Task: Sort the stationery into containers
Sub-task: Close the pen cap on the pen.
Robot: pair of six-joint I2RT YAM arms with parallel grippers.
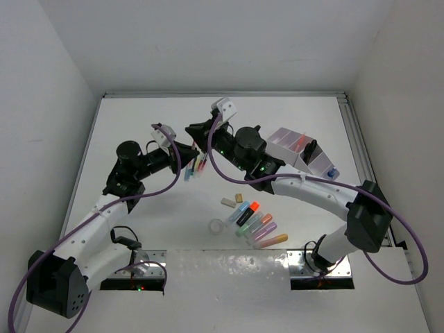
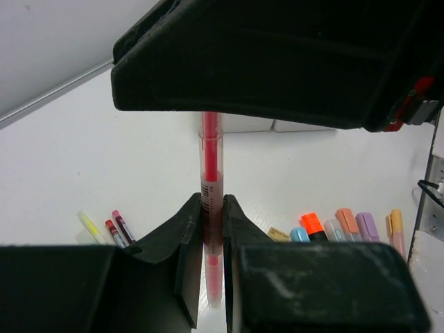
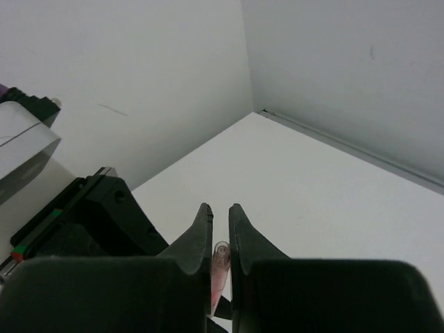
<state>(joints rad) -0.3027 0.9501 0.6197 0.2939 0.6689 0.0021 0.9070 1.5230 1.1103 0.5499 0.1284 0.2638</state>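
Pale desk organizer sits far right on the white table; its compartments hold black scissors, something red and something blue, both too small to name; a red pen is pinched mid-barrel by the closed left claw; the right claw is closed on the pen's clear end; the claws meet tip to tip at far centre; the left arm reaches in from near left, the right arm arcs across from near right; highlighters, erasers and a tape ring lie near centre.
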